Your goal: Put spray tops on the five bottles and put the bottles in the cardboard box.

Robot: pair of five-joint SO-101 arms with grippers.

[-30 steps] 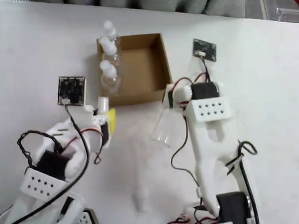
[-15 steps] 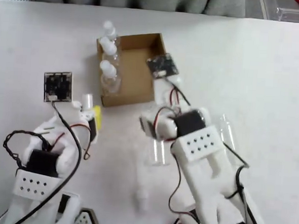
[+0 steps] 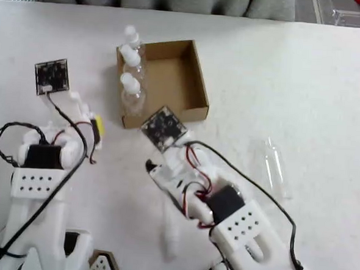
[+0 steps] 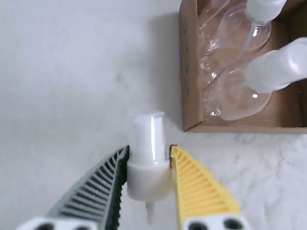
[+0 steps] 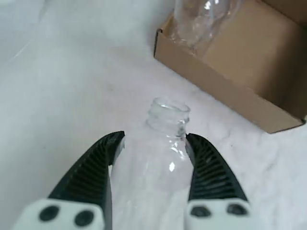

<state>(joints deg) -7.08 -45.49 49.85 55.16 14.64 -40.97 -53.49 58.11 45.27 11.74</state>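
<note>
Pulled back from the cardboard box [image 3: 198,81], the right gripper [image 5: 154,143] is closed on 1 bottle [image 5: 163,179], the left gripper [image 4: 148,149] on 1 spray top [image 4: 147,167].

1. We log the table [image 3: 318,76] as white, faintly mottled grey in the left wrist view.
2. Cardboard box [image 3: 174,73], upper centre of the high view: plain brown.
3. Three capped bottles [image 3: 132,95] along its left wall: clear, with white tops.
4. Spray top [image 4: 147,163]: white, with one bright gloss streak.
5. Left gripper [image 4: 148,149]: one finger grey with a black ribbed edge, the other yellow and ribbed.
6. Right gripper [image 5: 154,138]: both fingers black and ribbed, on white bases.
7. Bottle [image 5: 165,167], lower centre of the right wrist view: clear and colourless.
8. Loose bottle [image 3: 277,168], right of the high view: clear.
9. Both arms [image 3: 241,227]: white shells, black motors, red and black wires.
</note>
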